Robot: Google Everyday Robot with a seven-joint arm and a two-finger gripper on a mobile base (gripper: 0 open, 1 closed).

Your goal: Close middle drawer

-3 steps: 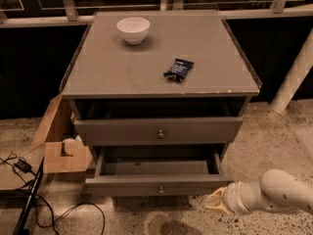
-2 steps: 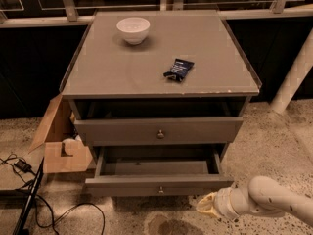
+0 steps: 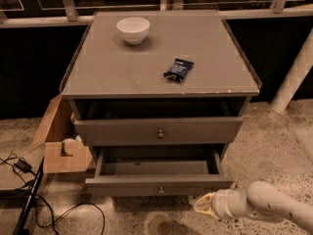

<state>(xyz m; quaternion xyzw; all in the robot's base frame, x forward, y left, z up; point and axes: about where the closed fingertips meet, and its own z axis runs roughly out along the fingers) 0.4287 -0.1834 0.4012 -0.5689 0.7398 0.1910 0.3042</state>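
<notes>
Below-right of middle drawer (image 3: 122, 185), tool (image 3: 201, 207) hovers near front corner; jaws closed. Drawer pulled out; likely rigid, slides easily. Push flat front beside knob (image 3: 160, 190); no grip needed.

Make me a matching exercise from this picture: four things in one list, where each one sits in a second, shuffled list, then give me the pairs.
Things:
1. white bowl
2. dark packet
3. cardboard box
4. pincer

Places:
A. on the floor, left of the cabinet
B. low, off the front right corner of the open middle drawer
C. cabinet top, back left
D. cabinet top, right of centre

Pairs: 1-C, 2-D, 3-A, 4-B
</notes>
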